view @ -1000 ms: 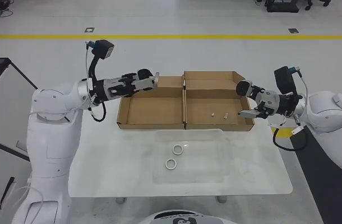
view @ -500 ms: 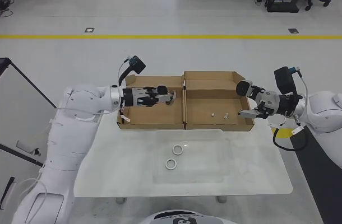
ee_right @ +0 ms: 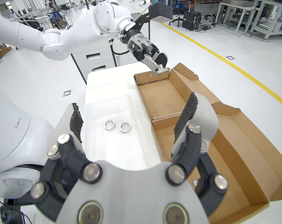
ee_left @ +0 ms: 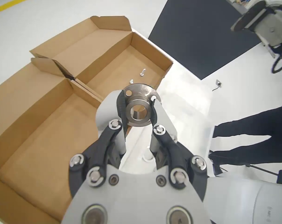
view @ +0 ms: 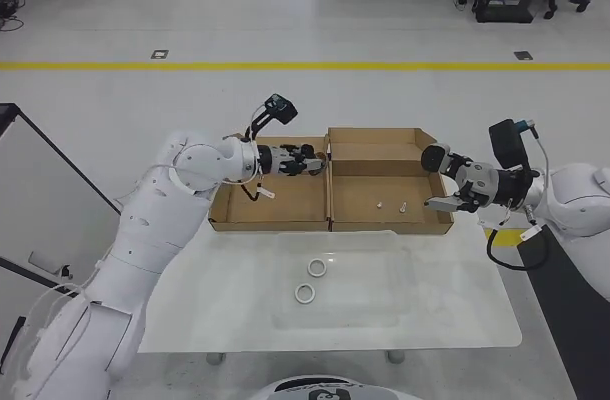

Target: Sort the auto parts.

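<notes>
Pale workshop floor [view: 385, 30] crossed by a yellow line [view: 385, 66] lies behind a white desk [view: 445, 320]. Two open cardboard boxes stand side by side along the desk's far edge, their inner walls touching: the left box [view: 275, 198] and the right box [view: 370, 195].

The left gripper [ee_left: 138, 97] is clamped on a metal flange [ee_left: 136, 114], a round disc with a raised hub and a bore through the middle. Its fingers [ee_left: 121, 108] press on either side of the hub. From above, this gripper [view: 310, 160] hangs over the far right corner of the left box, close to the shared wall, with the flange held in the air above the cardboard. The right wrist camera shows the same grasp from the side, the flange [ee_right: 158, 72] sticking out past the fingertips.

The right gripper [view: 435, 180] sits at the right wall of the right box. Its jaws are spread wide with nothing between them [ee_right: 132, 103].

Two small bolts [view: 380, 205] [view: 403, 209] lie close together on the floor of the right box. A clear shallow tray [view: 385, 300] rests on the middle of the desk, just in front of the boxes. Two metal rings [view: 316, 267] [view: 304, 293] lie in the tray's left half, near each other but apart.
</notes>
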Motion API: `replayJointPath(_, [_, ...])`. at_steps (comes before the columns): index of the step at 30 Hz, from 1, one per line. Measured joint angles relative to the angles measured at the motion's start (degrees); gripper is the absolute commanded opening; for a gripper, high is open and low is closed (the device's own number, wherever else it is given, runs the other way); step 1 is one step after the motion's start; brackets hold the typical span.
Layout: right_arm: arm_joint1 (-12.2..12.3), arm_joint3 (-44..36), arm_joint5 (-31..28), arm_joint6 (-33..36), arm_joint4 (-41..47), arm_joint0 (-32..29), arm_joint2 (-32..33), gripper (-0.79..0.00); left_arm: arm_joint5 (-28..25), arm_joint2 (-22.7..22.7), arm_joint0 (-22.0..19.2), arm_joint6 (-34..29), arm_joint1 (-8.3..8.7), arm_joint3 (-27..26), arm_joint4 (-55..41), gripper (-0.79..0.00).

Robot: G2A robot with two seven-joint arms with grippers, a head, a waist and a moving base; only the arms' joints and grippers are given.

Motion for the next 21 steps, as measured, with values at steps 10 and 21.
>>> replayJointPath(10, [0.0, 0.0, 0.0, 0.0, 0.0, 0.0, 0.0, 0.000, 1.2, 7.4, -4.4, 3.6, -1.84, 8.5, 10.3, -0.785])
replayJointPath(21, [0.0, 0.0, 0.0, 0.0, 0.0, 0.0, 0.0, 0.000, 2.9, 15.9, -8.4, 5.6, -4.98, 18.4, 19.1, -0.785])
